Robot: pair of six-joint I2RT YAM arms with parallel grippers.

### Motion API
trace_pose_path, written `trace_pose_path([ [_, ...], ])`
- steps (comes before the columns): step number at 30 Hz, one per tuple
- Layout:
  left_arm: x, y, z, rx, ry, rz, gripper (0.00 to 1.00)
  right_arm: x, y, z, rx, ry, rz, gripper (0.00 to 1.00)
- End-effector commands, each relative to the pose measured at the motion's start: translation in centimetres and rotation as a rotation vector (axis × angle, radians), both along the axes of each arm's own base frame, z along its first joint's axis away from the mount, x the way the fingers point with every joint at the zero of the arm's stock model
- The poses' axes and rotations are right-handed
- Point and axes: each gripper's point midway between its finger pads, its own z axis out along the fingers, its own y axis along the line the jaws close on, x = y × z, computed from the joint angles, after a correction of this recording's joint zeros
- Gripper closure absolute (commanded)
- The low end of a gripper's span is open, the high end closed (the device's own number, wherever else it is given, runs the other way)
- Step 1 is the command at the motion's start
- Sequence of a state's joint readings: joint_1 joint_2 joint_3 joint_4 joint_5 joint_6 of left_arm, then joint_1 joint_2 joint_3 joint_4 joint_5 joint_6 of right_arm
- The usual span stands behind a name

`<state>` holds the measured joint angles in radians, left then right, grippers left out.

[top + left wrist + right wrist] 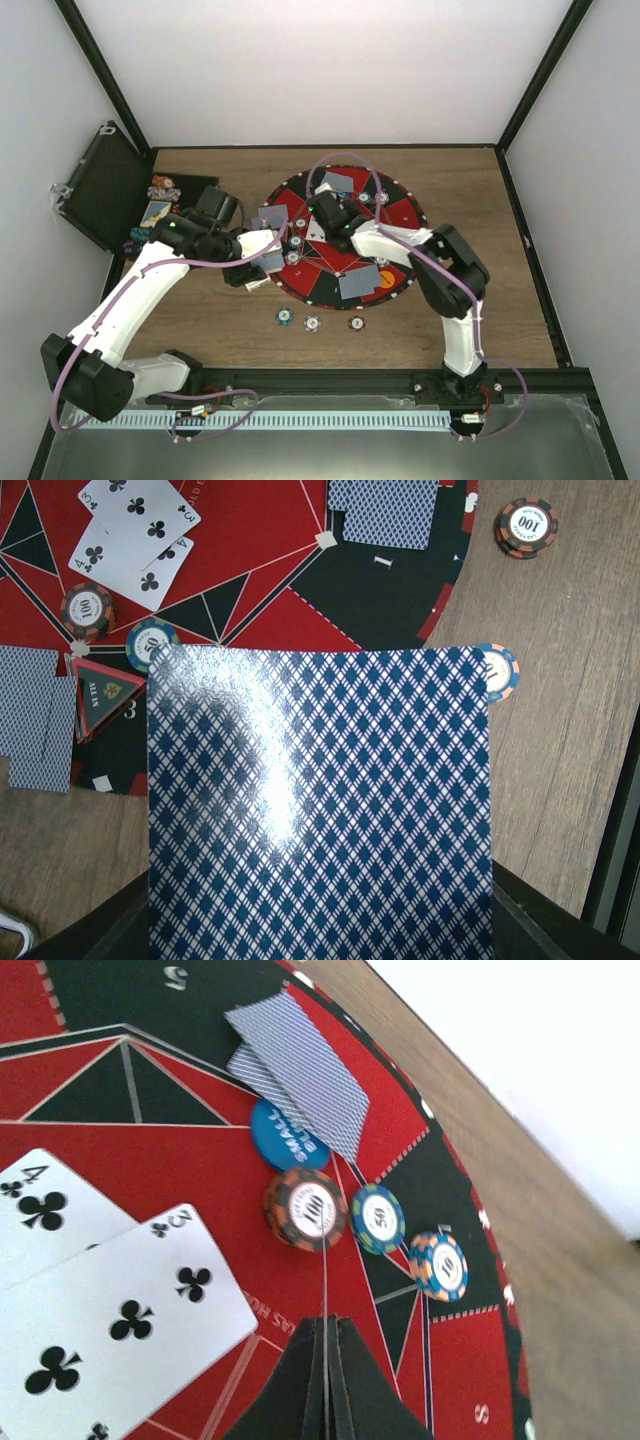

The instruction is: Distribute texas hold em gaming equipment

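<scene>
Holding a face-down deck of cards in our left gripper (252, 268), we are clamping its near end | long axis pointing away toward mat (250, 570) | right gripper (328, 1335) pressed shut on a thin card, beside club cards (110, 1300)

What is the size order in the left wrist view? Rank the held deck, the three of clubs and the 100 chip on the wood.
1. Held deck: fills most of the view, though nearness to the camera inflates it.
2. Three of clubs, partly cut off.
3. 100 chip.
</scene>
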<state>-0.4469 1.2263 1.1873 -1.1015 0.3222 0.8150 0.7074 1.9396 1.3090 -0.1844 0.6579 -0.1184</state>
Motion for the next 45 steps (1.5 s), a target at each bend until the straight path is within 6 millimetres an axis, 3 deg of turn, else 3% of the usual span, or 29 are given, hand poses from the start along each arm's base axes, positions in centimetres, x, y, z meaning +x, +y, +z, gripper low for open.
trace_pose_path([
  [1, -0.1, 0.0, 0.8, -0.015, -0.020, 0.002, 0.89, 2.2, 0.5, 1.3, -0.259, -0.174, 0.010, 0.99],
  [7, -0.2, 0.3, 0.9, -0.002, -0.030, 0.000, 0.89, 1.7, 0.3, -2.3, -0.318, -0.123, 0.048, 0.99],
  [15, -0.1, 0.0, 1.1, -0.011, -0.017, -0.003, 0.89, 0.5, 0.8, -3.6, -0.335, -0.077, 0.107, 0.85],
  [17, -0.1, 0.0, 1.2, -0.011, -0.018, -0.005, 0.89, -0.2, 1.2, -3.7, -0.312, -0.041, 0.118, 0.74],
  [20, -0.2, 0.0, 1.2, -0.009, -0.019, -0.005, 0.89, -0.9, 1.4, -3.7, -0.261, 0.001, 0.117, 0.38],
  [26, -0.3, -0.1, 1.1, -0.013, -0.010, -0.009, 0.89, -1.7, 1.2, -1.9, -0.148, 0.055, 0.054, 0.02],
  [34, -0.5, -0.1, 0.9, -0.019, -0.008, -0.015, 0.89, -3.8, 0.7, 0.9, 0.099, 0.153, 0.012, 0.00],
  [39, -0.6, -0.1, 0.7, -0.020, -0.009, -0.016, 0.89, -4.3, -1.6, 4.3, 0.416, 0.242, -0.109, 0.00],
  [42, -0.6, -0.2, 0.9, -0.025, -0.013, -0.019, 0.89, -6.1, -0.4, 7.0, 0.692, 0.342, -0.069, 0.00],
  [45, -0.6, -0.3, 1.0, -0.031, -0.015, -0.022, 0.89, -9.4, 2.6, 9.5, 0.908, 0.474, 0.073, 0.00],
])
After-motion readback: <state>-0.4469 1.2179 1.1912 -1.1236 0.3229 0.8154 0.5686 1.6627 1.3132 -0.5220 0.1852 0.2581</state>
